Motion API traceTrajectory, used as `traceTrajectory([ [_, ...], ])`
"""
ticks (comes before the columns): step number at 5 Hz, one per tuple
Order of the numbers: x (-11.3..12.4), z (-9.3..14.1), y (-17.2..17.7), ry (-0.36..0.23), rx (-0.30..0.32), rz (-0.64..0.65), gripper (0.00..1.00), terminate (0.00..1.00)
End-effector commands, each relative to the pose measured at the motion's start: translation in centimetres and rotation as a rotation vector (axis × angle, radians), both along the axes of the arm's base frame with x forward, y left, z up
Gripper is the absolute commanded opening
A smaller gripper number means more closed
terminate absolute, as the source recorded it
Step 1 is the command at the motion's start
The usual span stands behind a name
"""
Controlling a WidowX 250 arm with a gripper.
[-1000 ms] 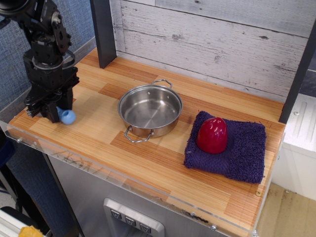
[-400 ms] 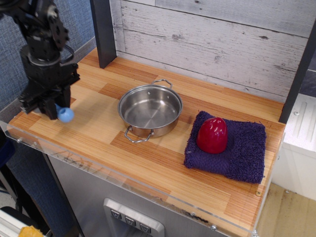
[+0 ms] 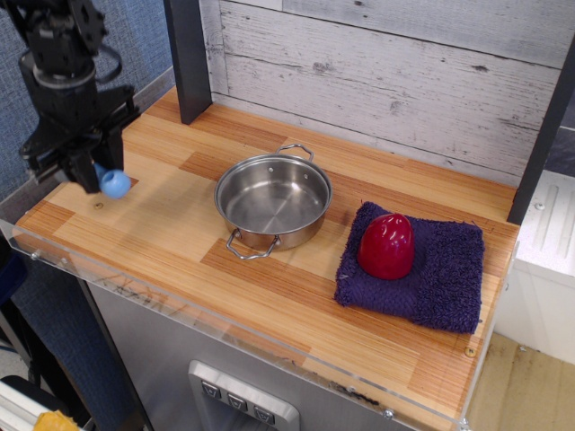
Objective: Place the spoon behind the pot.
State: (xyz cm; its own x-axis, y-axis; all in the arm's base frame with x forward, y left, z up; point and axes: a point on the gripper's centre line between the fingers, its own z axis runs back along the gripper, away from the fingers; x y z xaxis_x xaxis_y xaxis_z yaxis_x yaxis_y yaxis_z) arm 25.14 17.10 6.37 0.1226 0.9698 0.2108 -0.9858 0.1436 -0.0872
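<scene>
The shiny steel pot (image 3: 273,199) with two wire loop handles stands near the middle of the wooden counter. My black gripper (image 3: 92,172) is at the far left, well left of the pot, raised above the counter. It is shut on the spoon (image 3: 114,183); only the spoon's light-blue end shows below the fingers, the rest is hidden between them.
A purple towel (image 3: 431,278) lies at the right with a red dome-shaped object (image 3: 386,245) on it. A dark post (image 3: 187,58) stands at the back left. A grey plank wall runs behind the counter (image 3: 296,296), whose front edge has a clear strip.
My gripper has risen off the counter with the spoon in it and shifted slightly left.
</scene>
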Motion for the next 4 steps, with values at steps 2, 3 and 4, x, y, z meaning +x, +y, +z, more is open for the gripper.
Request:
traceTrajectory([
  [2, 6.6, 3.3, -1.6, -0.126, 0.006, -0.019, 0.00, 0.00],
  [3, 7.8, 1.8, -2.1, -0.122, 0.016, -0.008, 0.00, 0.00],
  [4, 9.6, 0.2, -2.6, -0.115, 0.010, -0.005, 0.00, 0.00],
])
